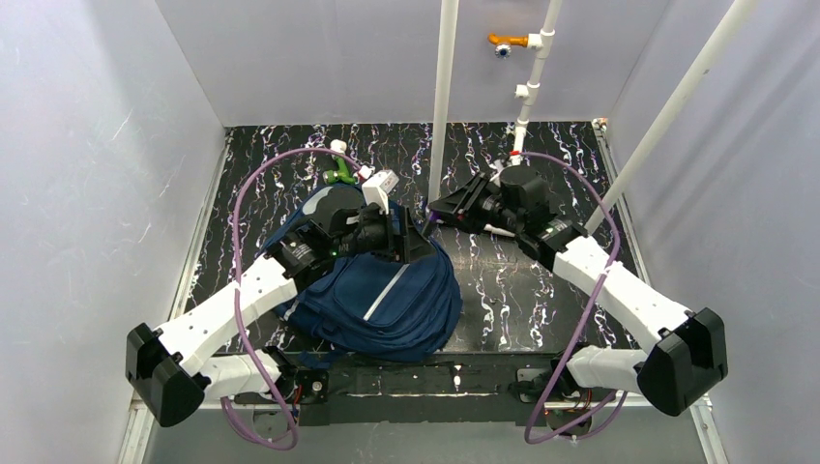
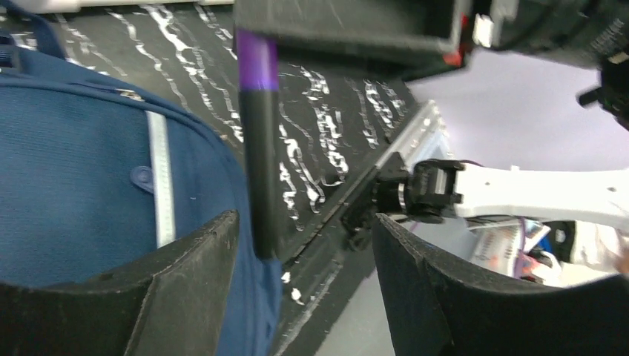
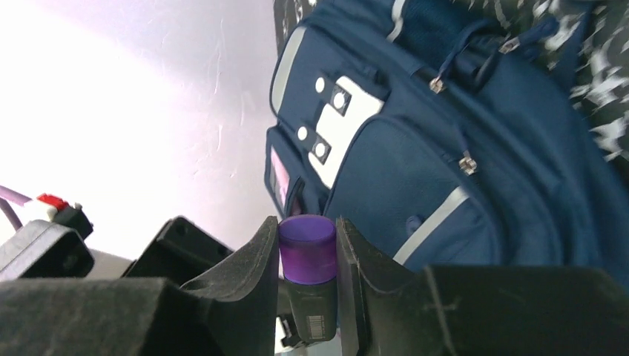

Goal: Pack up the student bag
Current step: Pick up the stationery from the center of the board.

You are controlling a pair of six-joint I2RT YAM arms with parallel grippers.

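Your bag [image 1: 387, 300] lay on the left half of the surface [image 1: 522, 290], its lower end close to the near edge and its left side not far from the left wall [image 1: 106, 174]. Right of the bag the surface showed bare up to the metal rail [image 1: 619, 213] at its right edge. Pale walls shut in three sides, and three white pipes [image 1: 447, 87] rose from the back half.

The bag was soft navy fabric, rounded and slumped, with a grey stripe, metal zip pulls and a white patch [image 3: 337, 122] carrying four round buttons. The surface was black and glossy, veined white and purple.

Your right end effector [image 3: 307, 226] was clamped on one marker [image 2: 261, 148], a slim black cylinder with a purple cap, held in the air over the bag's far right edge. Your left end effector [image 2: 305, 222] stood wide, a finger on either side of the marker's lower end. The marker hung nearer one finger; whether it touched could not be told.

One bag, one marker, two arms.
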